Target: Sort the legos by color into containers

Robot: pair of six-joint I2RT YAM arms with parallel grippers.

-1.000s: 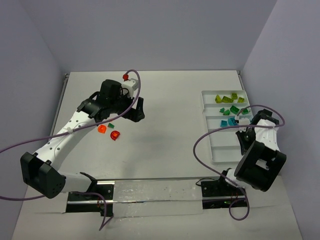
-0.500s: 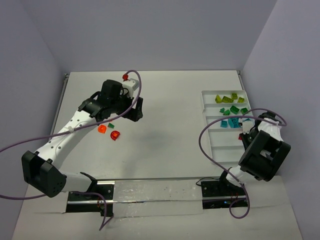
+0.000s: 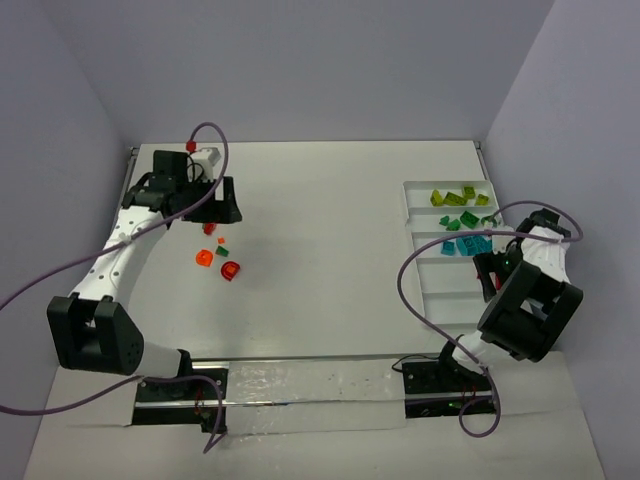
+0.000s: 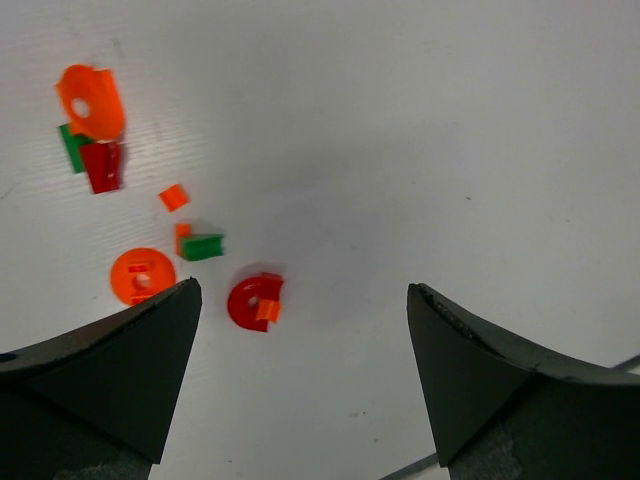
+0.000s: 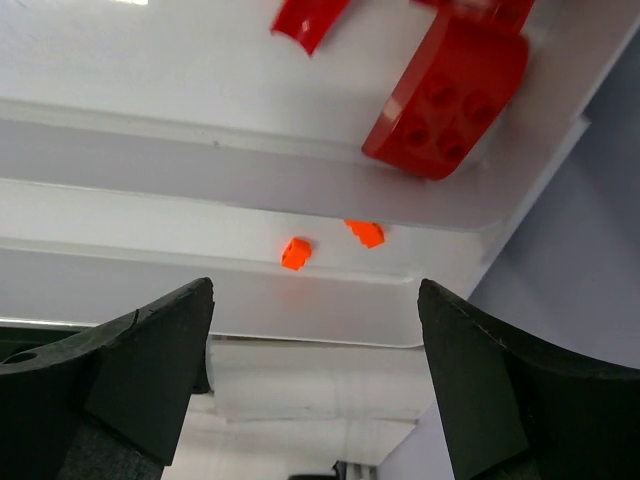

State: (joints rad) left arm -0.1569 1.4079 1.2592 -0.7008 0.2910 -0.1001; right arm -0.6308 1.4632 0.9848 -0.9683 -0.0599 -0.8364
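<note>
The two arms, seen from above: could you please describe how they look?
Left arm and right arm share white links, bulky black joints and a looping purple cable; the left's carries a red tip. The fingers are dark, blunt wedges.

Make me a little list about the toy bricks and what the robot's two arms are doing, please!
loose legos: red, orange and dark green, on the table, left side
tray: white, with dividers, right side
sorted, far end first: lime green legos, dark green legos, teal legos
also in tray: red legos and orange legos, in neighbouring compartments
left gripper: open, empty, near the loose legos
right gripper: open, empty, over the tray
</note>
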